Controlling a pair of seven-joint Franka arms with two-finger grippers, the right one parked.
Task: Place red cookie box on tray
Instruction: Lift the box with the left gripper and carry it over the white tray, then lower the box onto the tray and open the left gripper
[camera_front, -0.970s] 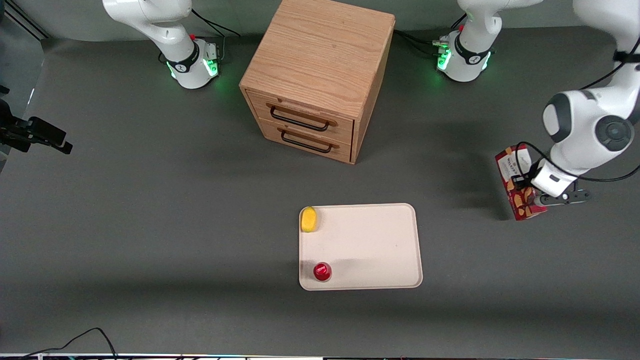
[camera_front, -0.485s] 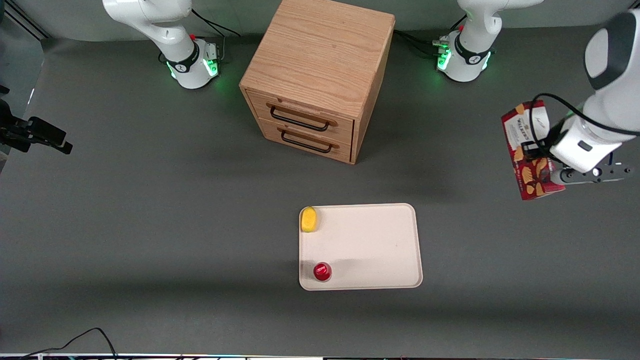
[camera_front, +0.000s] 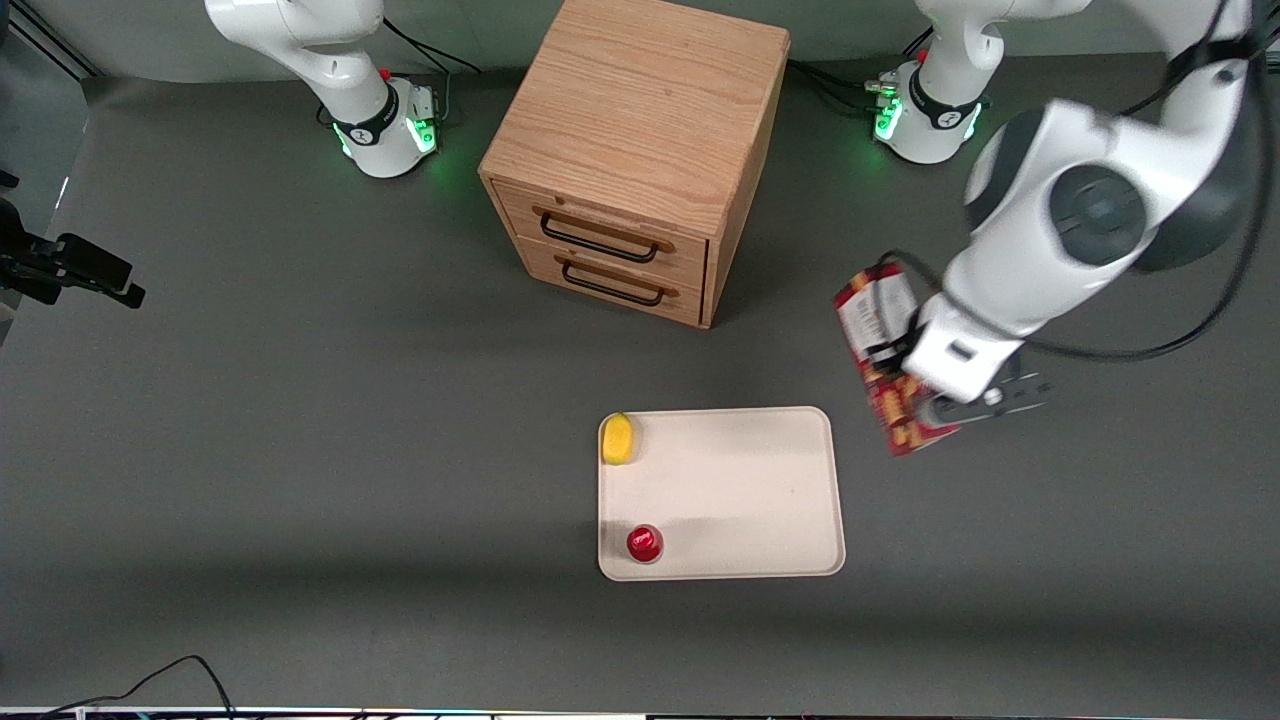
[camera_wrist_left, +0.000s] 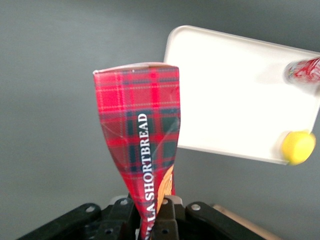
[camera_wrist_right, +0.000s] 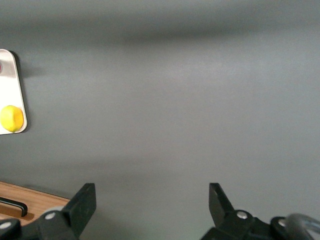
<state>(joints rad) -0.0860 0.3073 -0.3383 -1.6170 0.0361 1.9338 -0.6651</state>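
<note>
My left gripper (camera_front: 925, 400) is shut on the red cookie box (camera_front: 885, 360), a slim dark-red tartan carton with a white label panel, and holds it in the air beside the tray, toward the working arm's end. In the left wrist view the box (camera_wrist_left: 142, 150) sticks out from between the gripper (camera_wrist_left: 152, 220) fingers, pinched in at the grip. The tray (camera_front: 740, 490) is flat, cream-white, with rounded corners; it lies on the table nearer the front camera than the wooden drawer cabinet. It also shows in the left wrist view (camera_wrist_left: 235, 95).
A yellow lemon-like item (camera_front: 619, 438) and a small round red-capped item (camera_front: 644, 543) sit on the tray along its edge toward the parked arm. A wooden two-drawer cabinet (camera_front: 640, 150) stands farther from the front camera. The table is dark grey.
The left gripper lifted the red cookie box off the table, then carried it toward the tray; the box now hangs close beside the tray.
</note>
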